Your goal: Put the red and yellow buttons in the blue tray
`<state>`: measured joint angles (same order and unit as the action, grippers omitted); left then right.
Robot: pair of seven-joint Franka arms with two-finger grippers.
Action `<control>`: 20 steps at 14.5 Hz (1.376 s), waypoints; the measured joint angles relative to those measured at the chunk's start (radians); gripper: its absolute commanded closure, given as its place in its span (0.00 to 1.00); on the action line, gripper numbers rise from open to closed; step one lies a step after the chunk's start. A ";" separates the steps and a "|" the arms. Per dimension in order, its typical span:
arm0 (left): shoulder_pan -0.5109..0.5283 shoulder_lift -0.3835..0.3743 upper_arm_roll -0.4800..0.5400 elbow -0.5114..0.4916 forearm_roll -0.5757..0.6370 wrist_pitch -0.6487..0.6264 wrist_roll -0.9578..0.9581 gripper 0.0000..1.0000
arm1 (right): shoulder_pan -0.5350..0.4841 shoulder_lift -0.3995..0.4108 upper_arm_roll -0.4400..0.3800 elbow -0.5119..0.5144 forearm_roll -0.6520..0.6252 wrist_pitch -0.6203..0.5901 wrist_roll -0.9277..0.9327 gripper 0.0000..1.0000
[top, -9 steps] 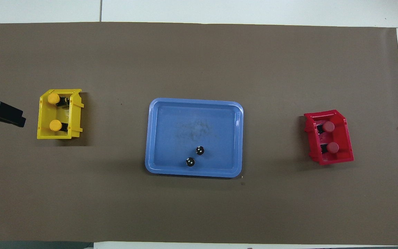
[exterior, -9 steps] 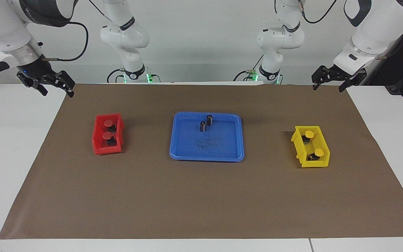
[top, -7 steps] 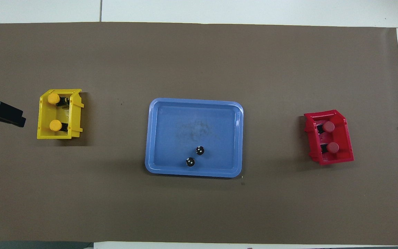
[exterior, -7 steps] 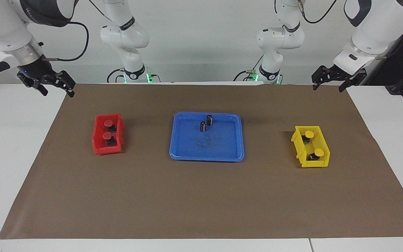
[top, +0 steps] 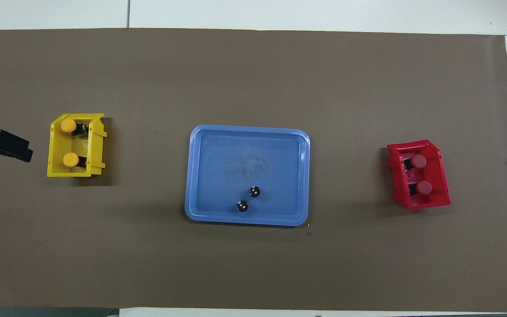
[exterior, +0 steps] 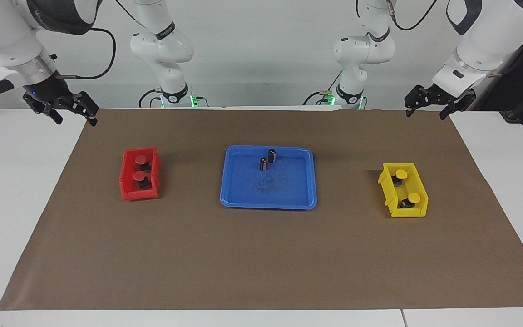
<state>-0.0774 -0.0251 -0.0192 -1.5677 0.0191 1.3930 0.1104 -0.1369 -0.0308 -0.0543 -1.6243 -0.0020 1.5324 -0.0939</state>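
Two red buttons (exterior: pixel 140 159) (top: pixel 419 161) sit in the small red bin (exterior: pixel 127 190) (top: pixel 429 202) toward the right arm's end. Two yellow buttons (exterior: pixel 401 174) (top: pixel 68 126) sit in the small yellow bin (exterior: pixel 407 212) (top: pixel 68 172) toward the left arm's end. The blue tray (exterior: pixel 288 188) (top: pixel 218 167) lies between the bins and holds no button. My right gripper (exterior: pixel 74 119) hangs open and empty by the middle of the paper's right edge, apart from the red bin. My left gripper (exterior: pixel 425 113) hangs open and empty by the middle of the paper's left edge, apart from the yellow bin.
Two small capless black cylinders (exterior: pixel 272 155) (top: pixel 254 191) stand upright in the tray, at its edge nearer to the robots. Brown paper (exterior: pixel 261 254) covers the table. Two more robot arms stand at the table's edge nearest the robots.
My right gripper has shifted very slightly. The bins, buttons, tray and left gripper have not moved.
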 measured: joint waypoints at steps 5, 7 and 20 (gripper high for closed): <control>0.000 0.000 0.000 0.000 0.000 0.000 0.000 0.00 | 0.008 -0.001 0.001 -0.001 0.000 -0.006 -0.021 0.00; 0.000 0.000 0.000 0.000 0.000 0.000 0.000 0.00 | 0.051 0.003 0.002 -0.003 -0.001 0.003 -0.025 0.00; 0.000 0.000 0.000 0.000 0.000 0.001 0.000 0.00 | 0.110 0.107 0.006 -0.361 0.001 0.491 -0.025 0.23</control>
<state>-0.0774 -0.0251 -0.0192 -1.5679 0.0191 1.3939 0.1104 -0.0272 0.0757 -0.0483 -1.9852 -0.0009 2.0238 -0.1186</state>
